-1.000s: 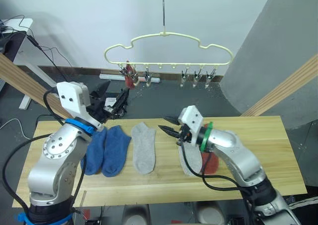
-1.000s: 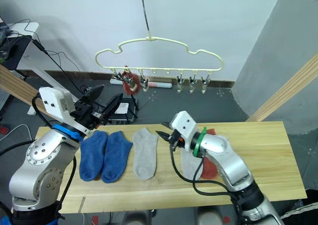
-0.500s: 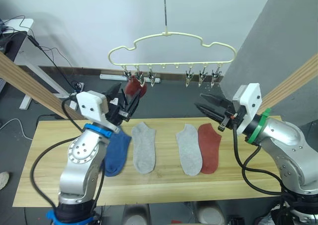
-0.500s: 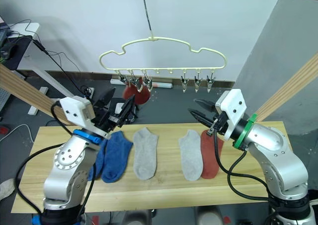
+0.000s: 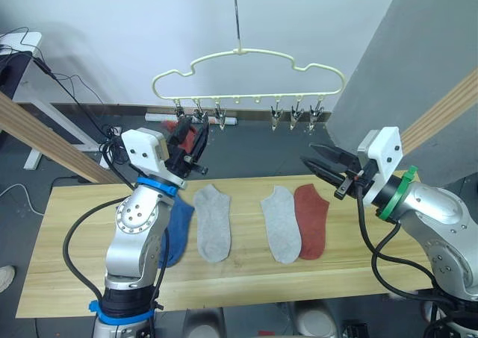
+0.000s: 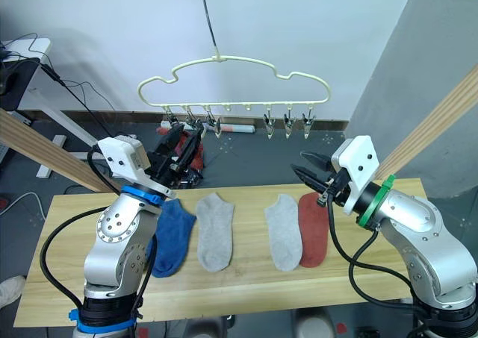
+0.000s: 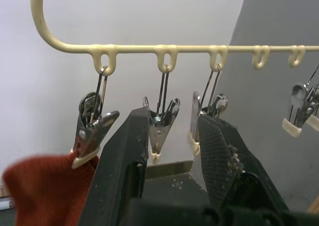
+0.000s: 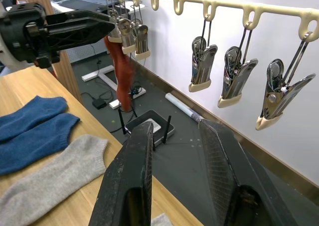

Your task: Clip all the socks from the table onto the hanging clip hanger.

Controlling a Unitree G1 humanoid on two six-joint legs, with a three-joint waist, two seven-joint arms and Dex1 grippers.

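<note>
Left end effector (image 5: 193, 139) crowds clip hanger's (image 5: 246, 53) left clips beside hung red sock (image 7: 47, 188); middle and right clips unobstructed, open air below.

The surface (image 5: 358, 274) is pale wood planks with visible grain and a dull sheen. The socks on it are soft matt knit: blue (image 5: 176, 226), two grey (image 5: 213, 222) (image 5: 281, 224) and rust red (image 5: 311, 220). The hanger (image 5: 246, 73) looks like smooth cream-coated wire; its clips (image 7: 160, 127) are shiny bare metal with pale tips. One clip bites fuzzy red cloth (image 7: 47, 191). The left tool's fingers (image 7: 222, 151) are matt black with a gritty speckled face.
</note>
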